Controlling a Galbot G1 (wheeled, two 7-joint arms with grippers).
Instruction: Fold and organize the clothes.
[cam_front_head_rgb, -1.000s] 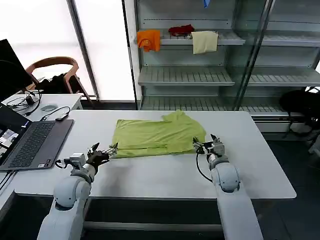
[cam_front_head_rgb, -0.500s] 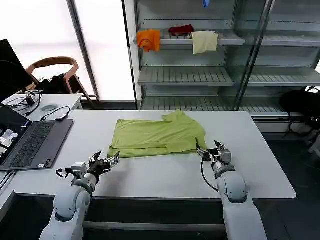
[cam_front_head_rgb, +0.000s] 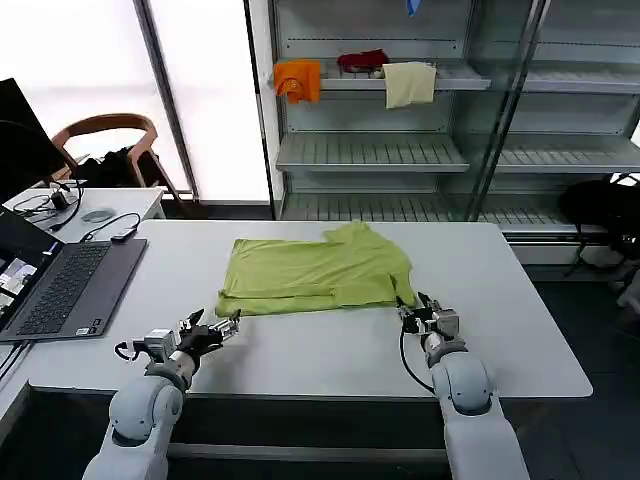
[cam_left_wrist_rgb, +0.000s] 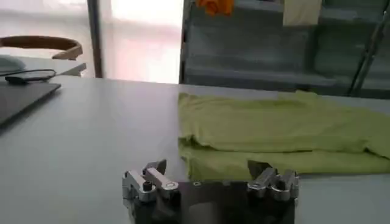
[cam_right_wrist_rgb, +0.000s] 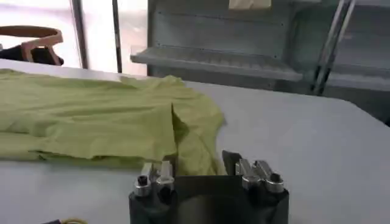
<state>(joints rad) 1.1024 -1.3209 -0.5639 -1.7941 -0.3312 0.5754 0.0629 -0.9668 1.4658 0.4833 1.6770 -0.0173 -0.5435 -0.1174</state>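
Bright daylight floods in from the blown-out window (cam_front_head_rgb: 200, 90) behind; wrist views look soft, shadows faint.

A: What are the arms like?
B: Smooth pale-grey rounded shells, lower left and lower right of the head view.
A: And the ends?
B: The left gripper (cam_front_head_rgb: 213, 332) and right gripper (cam_front_head_rgb: 417, 312) are dark with silver metal fingers, small screws, and looping black cables.

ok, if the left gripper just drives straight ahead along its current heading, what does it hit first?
Most likely the near folded edge of the lime-green T-shirt. The left gripper is open and points at that hem, with bare table between them.
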